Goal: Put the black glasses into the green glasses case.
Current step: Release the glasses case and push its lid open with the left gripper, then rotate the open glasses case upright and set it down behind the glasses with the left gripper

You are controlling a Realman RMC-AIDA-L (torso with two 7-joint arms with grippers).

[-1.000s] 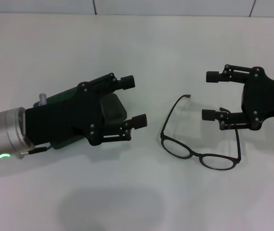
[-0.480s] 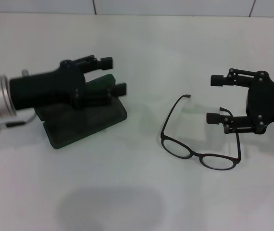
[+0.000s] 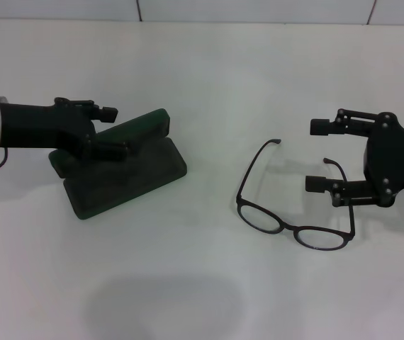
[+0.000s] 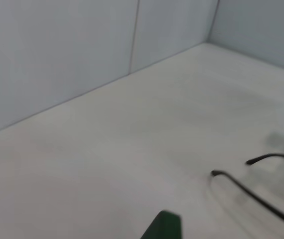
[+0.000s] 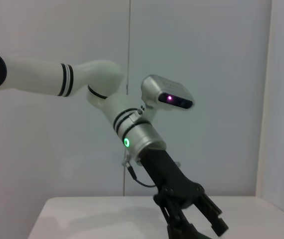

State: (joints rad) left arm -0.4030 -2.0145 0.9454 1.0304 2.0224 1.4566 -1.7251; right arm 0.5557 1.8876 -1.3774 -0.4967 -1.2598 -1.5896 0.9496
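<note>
A: Your dark green rectangular hard glasses case (image 3: 120, 168) is lying left on the table, propped ajar; the left gripper (image 3: 110, 131) is pinching its lid, which risks slipping shut

B: The thin black-framed glasses (image 3: 294, 212) are sitting right; your right gripper (image 3: 318, 156) is hanging spread over one temple, risking bending it

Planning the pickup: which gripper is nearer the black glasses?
The right. The right gripper sits open beside the black glasses, one jaw by a temple arm. The left gripper is far off, at the green glasses case.
</note>
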